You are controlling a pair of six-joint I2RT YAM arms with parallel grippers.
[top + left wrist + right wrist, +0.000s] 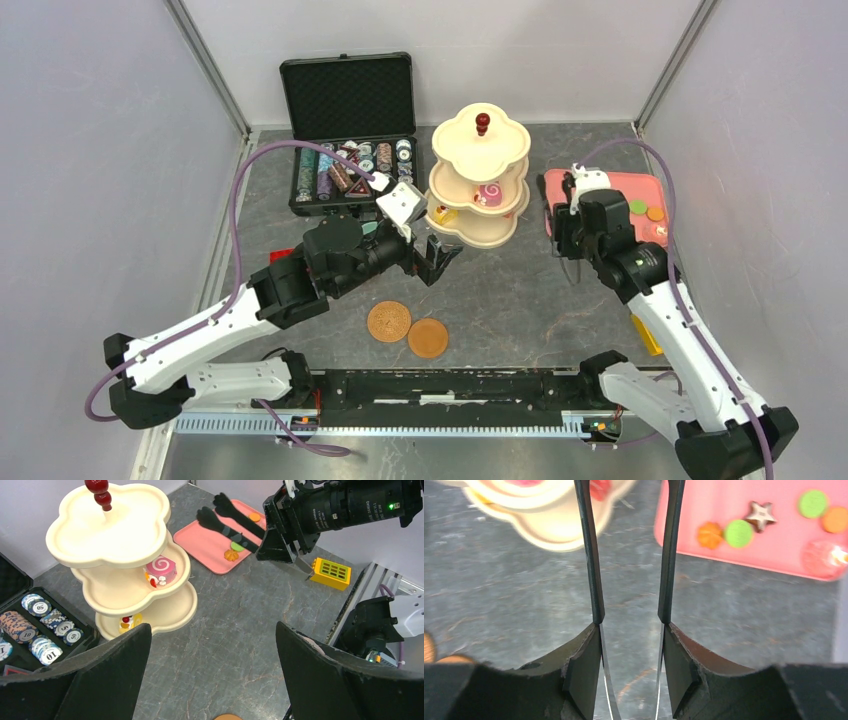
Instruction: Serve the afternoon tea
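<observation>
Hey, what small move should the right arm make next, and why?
Probably slide the right claw sideways over the pink tray and centre it on the orange flower pastry. Its jaws are apart and empty, above bare table just off the tray's edge, and that pastry lies nearest the edge.

A dark grey, stone-patterned tabletop [500, 280] carries an open black hard-shell case [347, 97] at back left; a cream three-tier flower-shaped stand [470, 140] beside it; a pink rectangular tray [205, 542] to the right; two round brown woven saucers [389, 321] touching near the front; a small yellow slotted block [330, 573] at right.
</observation>
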